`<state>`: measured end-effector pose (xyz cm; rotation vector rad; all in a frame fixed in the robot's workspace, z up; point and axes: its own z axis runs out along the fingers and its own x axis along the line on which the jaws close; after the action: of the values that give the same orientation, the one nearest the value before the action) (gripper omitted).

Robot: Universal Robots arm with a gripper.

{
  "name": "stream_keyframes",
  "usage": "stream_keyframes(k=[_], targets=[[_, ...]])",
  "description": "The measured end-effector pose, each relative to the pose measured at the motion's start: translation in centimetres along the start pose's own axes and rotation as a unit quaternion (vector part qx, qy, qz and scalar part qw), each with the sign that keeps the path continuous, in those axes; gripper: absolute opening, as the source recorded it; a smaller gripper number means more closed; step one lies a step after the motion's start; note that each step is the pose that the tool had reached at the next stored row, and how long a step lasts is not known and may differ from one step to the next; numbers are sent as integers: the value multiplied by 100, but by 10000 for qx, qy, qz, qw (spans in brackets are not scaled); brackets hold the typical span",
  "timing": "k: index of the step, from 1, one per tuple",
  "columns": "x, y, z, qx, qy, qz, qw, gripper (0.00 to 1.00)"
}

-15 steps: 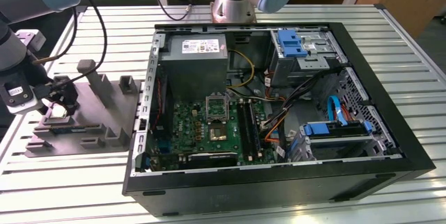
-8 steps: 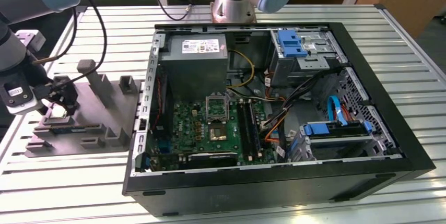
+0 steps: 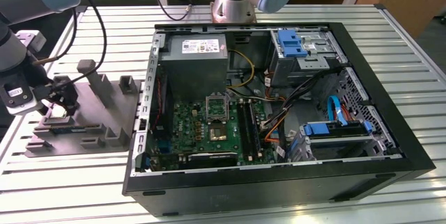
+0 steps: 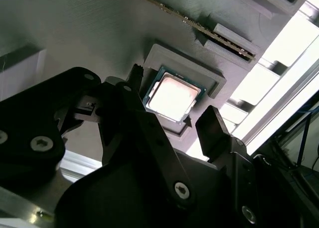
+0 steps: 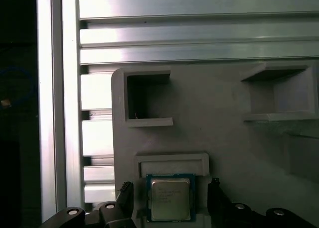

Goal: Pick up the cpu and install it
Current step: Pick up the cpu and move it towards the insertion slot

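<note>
Gripper (image 4: 174, 94): jaws open, empty, straddling the cpu (image 4: 173, 96), one finger (image 5: 124, 192) at either side with a gap showing on each. Cpu: flat in a shallow raised nest of the grey tray (image 5: 229, 138), metal top up, not yet lifted. Tray: on the slatted table (image 3: 83, 182), to the exterior view's left of the open computer case (image 3: 279, 190); socket (image 3: 216, 105) on the board inside, well apart from the chip. Step judged: the grasp. Best done by centring over the chip, keeping square to its edges, and closing evenly on the thin rim without tilting it or scraping the nest wall.
</note>
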<state>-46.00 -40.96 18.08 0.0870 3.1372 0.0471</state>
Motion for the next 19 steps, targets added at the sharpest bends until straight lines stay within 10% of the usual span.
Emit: stream_keyframes(k=[19], targets=[[1,16,18,-14,1,5,10000,69]])
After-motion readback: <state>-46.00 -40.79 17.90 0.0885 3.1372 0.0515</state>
